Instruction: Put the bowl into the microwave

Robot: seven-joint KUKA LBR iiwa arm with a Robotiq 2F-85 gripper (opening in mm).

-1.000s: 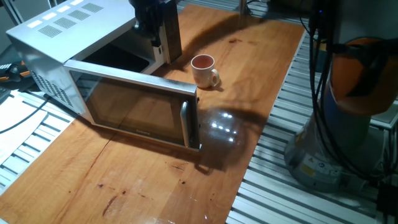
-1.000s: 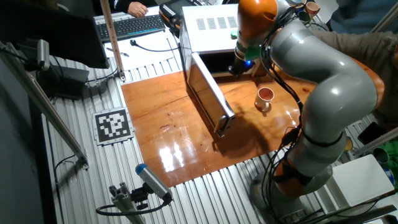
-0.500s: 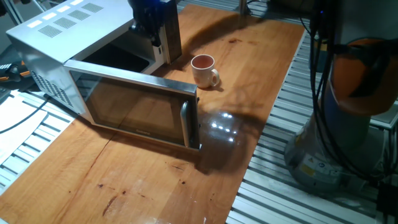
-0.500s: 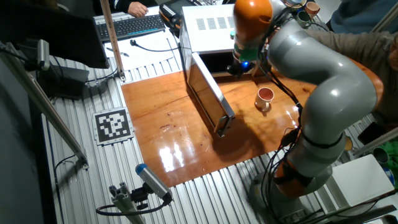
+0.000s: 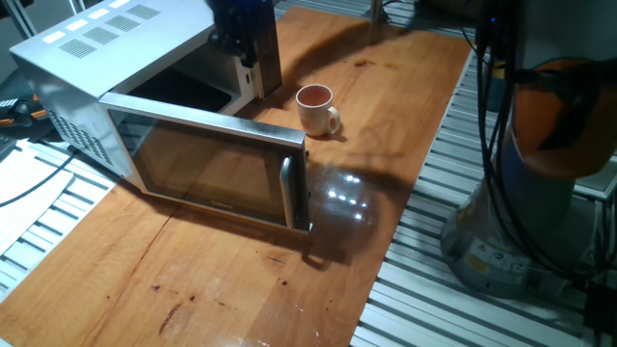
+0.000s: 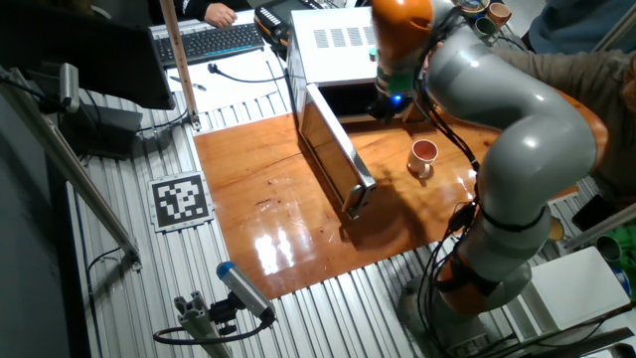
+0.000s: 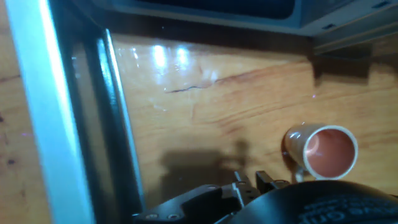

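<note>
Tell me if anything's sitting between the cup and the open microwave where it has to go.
Nothing visible does. The cup stands alone on bare wood just outside the microwave, whose door is swung wide open. Only the gripper hangs near the opening, above the tabletop.

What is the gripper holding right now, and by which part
Nothing. The gripper is up by the open microwave, while the cup stands alone on the table, untouched.

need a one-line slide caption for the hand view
Hand view: cup standing on the wooden table, beside the microwave's open door, not yet picked up.
</note>
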